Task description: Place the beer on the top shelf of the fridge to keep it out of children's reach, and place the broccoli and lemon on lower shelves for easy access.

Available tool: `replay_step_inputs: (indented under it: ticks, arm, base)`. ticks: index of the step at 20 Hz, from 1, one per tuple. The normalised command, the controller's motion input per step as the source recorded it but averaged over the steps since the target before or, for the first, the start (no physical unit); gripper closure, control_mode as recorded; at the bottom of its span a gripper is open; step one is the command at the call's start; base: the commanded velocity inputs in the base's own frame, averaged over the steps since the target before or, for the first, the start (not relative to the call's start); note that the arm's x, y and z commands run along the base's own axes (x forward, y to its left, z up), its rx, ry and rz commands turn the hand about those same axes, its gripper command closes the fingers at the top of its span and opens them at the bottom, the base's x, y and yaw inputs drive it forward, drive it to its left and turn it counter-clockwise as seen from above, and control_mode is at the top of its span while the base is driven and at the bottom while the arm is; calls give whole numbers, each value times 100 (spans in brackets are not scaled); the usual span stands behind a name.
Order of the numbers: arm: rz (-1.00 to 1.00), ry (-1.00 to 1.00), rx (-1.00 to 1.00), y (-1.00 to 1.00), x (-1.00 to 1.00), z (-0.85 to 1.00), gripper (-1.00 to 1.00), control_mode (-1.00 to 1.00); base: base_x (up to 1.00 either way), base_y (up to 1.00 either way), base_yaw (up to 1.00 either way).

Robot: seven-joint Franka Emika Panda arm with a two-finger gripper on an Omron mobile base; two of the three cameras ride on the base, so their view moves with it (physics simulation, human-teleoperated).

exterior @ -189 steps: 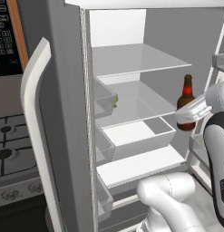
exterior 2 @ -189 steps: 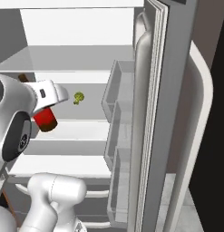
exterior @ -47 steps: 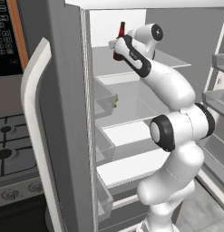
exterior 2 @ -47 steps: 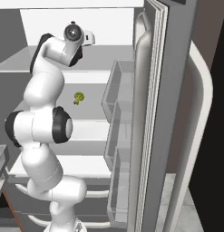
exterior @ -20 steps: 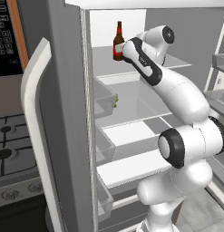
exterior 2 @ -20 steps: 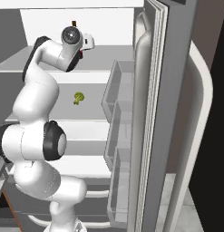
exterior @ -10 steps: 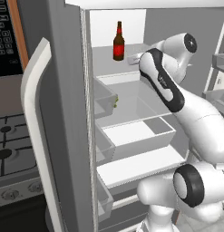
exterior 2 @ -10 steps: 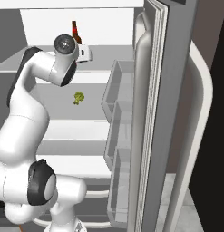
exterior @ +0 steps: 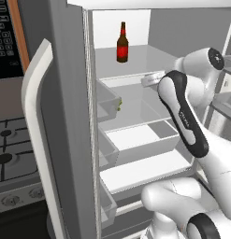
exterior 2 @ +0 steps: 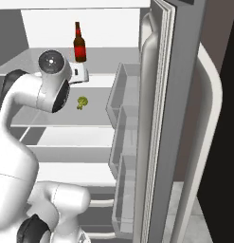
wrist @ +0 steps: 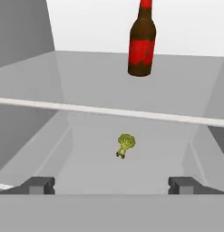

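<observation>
beer point(exterior: 122, 43) upright mid top shelf point(exterior: 140, 60); pincer point(wrist: 111, 183) wide

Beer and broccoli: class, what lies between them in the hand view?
The top shelf's pale front edge; the beer stands above, the broccoli below.

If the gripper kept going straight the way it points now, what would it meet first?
Probably the broccoli, which lies near the middle of the hand view between the open gripper's fingertips, on the shelf below the beer. Depth is unclear; it might pass just over it.
</observation>
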Motion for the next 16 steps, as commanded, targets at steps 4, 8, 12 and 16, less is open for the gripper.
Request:
replay_step_inputs:
  ticks: [4, 8, 12, 16]
  arm:
    - [0, 16, -6, -1, -81, -24, -100, -100]
    - [0, 14, -5, -2, -72, -16, -100, -100]
    - [0, 13, -5, 0, -59, -9, -100, -100]
    - [0, 13, -4, 0, -54, -5, -100, -100]
  base:
    - [0, 0, 0]
    - [0, 0, 0]
    - [0, 0, 0]
    - [0, 0, 0]
